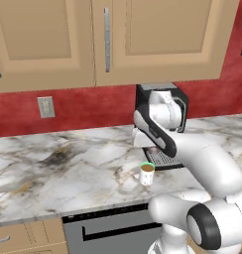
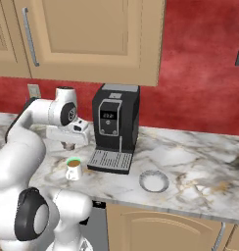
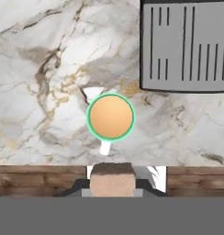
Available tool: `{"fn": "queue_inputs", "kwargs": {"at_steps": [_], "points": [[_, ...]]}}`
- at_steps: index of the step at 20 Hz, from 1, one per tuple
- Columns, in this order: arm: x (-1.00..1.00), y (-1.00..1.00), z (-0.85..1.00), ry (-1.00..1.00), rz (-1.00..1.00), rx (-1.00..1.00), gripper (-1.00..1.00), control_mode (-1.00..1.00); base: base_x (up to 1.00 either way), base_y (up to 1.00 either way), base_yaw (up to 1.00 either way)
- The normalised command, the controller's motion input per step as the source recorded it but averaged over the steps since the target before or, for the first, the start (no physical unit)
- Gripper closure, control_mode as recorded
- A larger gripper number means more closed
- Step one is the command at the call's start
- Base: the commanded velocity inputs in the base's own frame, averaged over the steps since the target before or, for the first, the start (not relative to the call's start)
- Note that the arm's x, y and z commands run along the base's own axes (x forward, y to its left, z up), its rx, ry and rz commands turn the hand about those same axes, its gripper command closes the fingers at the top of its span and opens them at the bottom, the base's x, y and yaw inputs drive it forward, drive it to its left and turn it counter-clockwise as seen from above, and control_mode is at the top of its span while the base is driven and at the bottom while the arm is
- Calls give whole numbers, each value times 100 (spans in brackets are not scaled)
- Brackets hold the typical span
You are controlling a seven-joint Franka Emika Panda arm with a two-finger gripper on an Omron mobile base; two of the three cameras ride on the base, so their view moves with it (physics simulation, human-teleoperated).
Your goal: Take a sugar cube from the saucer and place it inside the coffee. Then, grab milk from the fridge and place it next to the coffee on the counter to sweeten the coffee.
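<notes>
On the marble counter (image 2: 190,162), near its front edge, the coffee (image 2: 73,169) stands just left of the black coffee machine (image 2: 115,127). The saucer (image 2: 154,181) lies to the right of the machine, well apart from the mug. Above the mug, the gripper (image 3: 112,183) is clamped on a brownish sugar cube (image 3: 112,181), looking straight down at the brown liquid.

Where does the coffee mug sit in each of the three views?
Left base view: coffee right of centre, near the counter's front edge.
Right base view: coffee lower left.
Hand view: coffee at centre, seen from above.
Shared landmark: the coffee machine's drip tray beside it.
</notes>
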Motion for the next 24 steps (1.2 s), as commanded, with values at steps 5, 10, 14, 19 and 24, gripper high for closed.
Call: {"fn": "queue_inputs", "kwargs": {"at_steps": [5,10,14,19,24], "points": [[2,24,-66,1,27,-5,100,-100,0,0,0],[9,5,-60,-1,21,-3,100,-100,0,0,0],[17,0,-36,-6,18,0,100,-100,0,0,0],[30,0,-16,0,5,3,100,-100,0,0,0],[10,0,-23,-1,5,8,-100,-100,0,0,0]]}}
